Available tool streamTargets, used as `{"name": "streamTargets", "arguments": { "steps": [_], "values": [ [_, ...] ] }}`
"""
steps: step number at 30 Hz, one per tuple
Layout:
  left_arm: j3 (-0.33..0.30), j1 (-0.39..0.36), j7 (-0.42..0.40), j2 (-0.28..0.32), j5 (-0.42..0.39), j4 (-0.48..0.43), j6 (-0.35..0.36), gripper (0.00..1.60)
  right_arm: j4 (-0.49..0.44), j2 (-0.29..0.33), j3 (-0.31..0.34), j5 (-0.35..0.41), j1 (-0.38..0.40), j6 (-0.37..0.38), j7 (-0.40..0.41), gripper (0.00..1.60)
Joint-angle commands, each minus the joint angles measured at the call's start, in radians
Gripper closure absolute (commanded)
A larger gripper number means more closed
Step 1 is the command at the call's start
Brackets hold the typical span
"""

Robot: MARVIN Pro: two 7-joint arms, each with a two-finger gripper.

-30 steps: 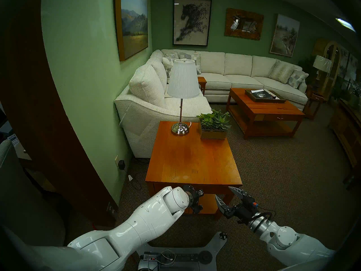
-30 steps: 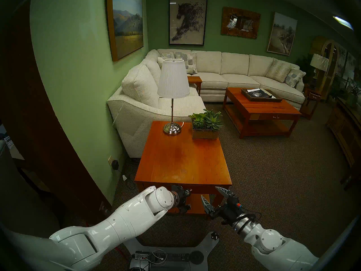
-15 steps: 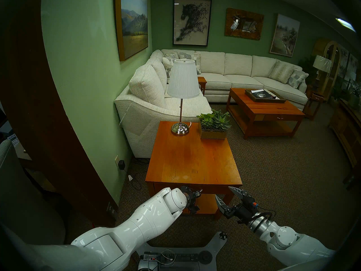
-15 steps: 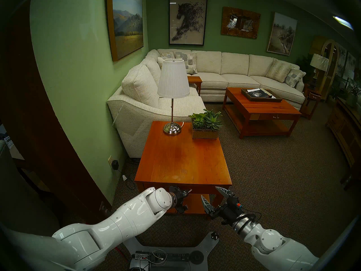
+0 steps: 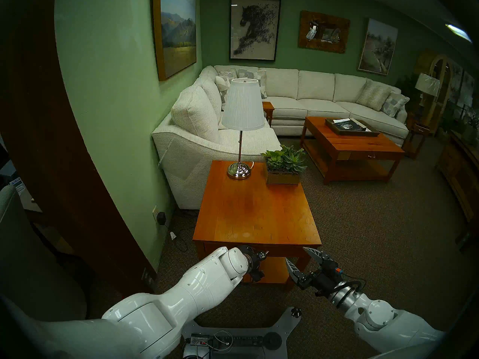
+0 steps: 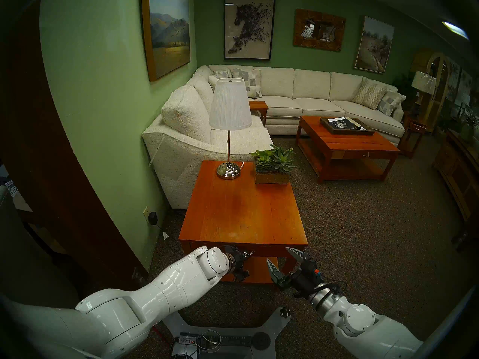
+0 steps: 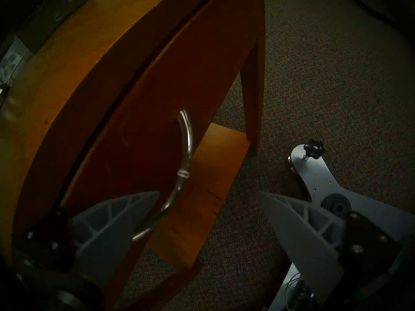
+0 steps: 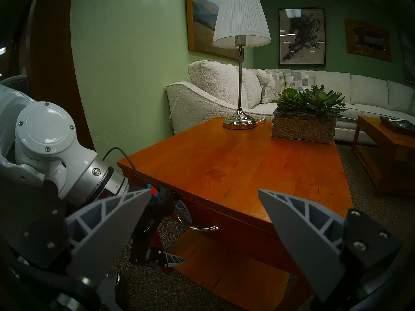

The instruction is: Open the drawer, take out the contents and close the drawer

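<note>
The drawer (image 7: 146, 135) of the small end table (image 5: 256, 213) is shut, and its curved silver handle (image 7: 186, 155) hangs on the front. It also shows in the right wrist view (image 8: 235, 227) with the handle (image 8: 202, 228). My left gripper (image 7: 207, 192) is open right at the drawer front, one finger (image 7: 116, 220) against the handle's end, the other below the drawer; it also shows in the other views (image 8: 188, 241) (image 5: 262, 264). My right gripper (image 5: 295, 253) (image 8: 204, 190) is open and empty, off the table's front right corner. The packet is hidden.
A lamp (image 5: 239, 169) and a succulent planter (image 5: 283, 173) stand at the back of the end table's top. Its lower shelf (image 7: 202, 191) lies under the drawer. The white sofa (image 5: 194, 148) is behind, the coffee table (image 5: 357, 148) is at the right, and my base (image 5: 233, 335) is on the carpet.
My left arm has swung its elbow to the right, and its gripper has crept slightly down and in toward the drawer front. The right arm has not moved.
</note>
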Motion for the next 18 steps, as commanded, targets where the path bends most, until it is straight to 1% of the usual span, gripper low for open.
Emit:
{"name": "streamTargets", "arguments": {
  "steps": [1,7,8,10,15,18],
  "values": [
    [0.023,-0.002,-0.027,0.015,0.016,-0.079,-0.015,0.0,-0.024,0.002,0.01,0.002,0.008,-0.007,-0.001,0.0],
    [0.046,0.051,-0.061,0.062,0.024,-0.172,0.008,0.0,-0.025,0.002,0.01,0.002,0.007,-0.007,-0.002,0.0],
    [0.046,0.051,-0.061,0.062,0.024,-0.172,0.008,0.0,-0.025,0.002,0.01,0.002,0.007,-0.007,-0.002,0.0],
    [0.053,0.07,-0.063,0.08,0.032,-0.203,0.029,0.0,-0.026,0.003,0.01,0.002,0.007,-0.007,-0.002,0.0],
    [0.068,0.085,-0.059,0.088,0.047,-0.185,0.032,0.0,-0.025,0.003,0.01,0.002,0.007,-0.007,-0.002,0.0],
    [0.072,0.093,-0.071,0.091,0.046,-0.183,0.043,0.0,-0.025,0.002,0.01,0.002,0.007,-0.007,-0.002,0.0]
  ]
}}
